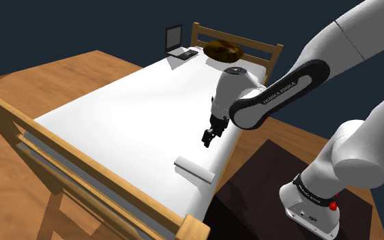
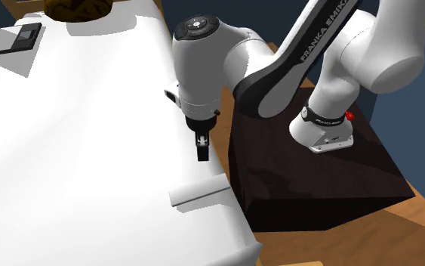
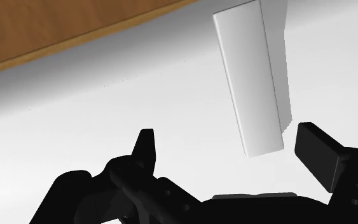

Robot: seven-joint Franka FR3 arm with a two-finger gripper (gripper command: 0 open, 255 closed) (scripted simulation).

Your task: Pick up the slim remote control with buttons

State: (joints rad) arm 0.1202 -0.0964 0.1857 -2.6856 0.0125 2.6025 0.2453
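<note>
A white robot arm (image 1: 286, 88) reached from its dark box stand (image 1: 265, 184) over a bed (image 1: 115, 102) with a white mattress and a light wooden frame. The black claw (image 1: 209, 138) hung pointing down above the mattress, close to the edge nearest the stand.

The slim remote (image 1: 195, 170), drawn as a plain white slab, lay flat on the mattress near that same edge. It was towards the foot of the bed from the claw and apart from it.

The shoulder view took in the whole bed, with an open laptop (image 1: 176, 42) and a brown rounded object (image 1: 224, 50) at the headboard end, well apart from the remote.

The second exterior view looked down from higher up. It showed the claw (image 2: 202, 150) above the bed (image 2: 75, 136) and the remote (image 2: 198, 191) lying just in front of it, beside the stand (image 2: 316, 181).

The wrist view made the claw (image 3: 229, 143) plain: its two fingers stood wide apart, holding nothing. The remote (image 3: 252, 83) stretched away ahead of them, nearer one finger than the other and touched by neither. Past the mattress edge (image 3: 107, 83) ran a wood-brown surface (image 3: 56, 25).
</note>
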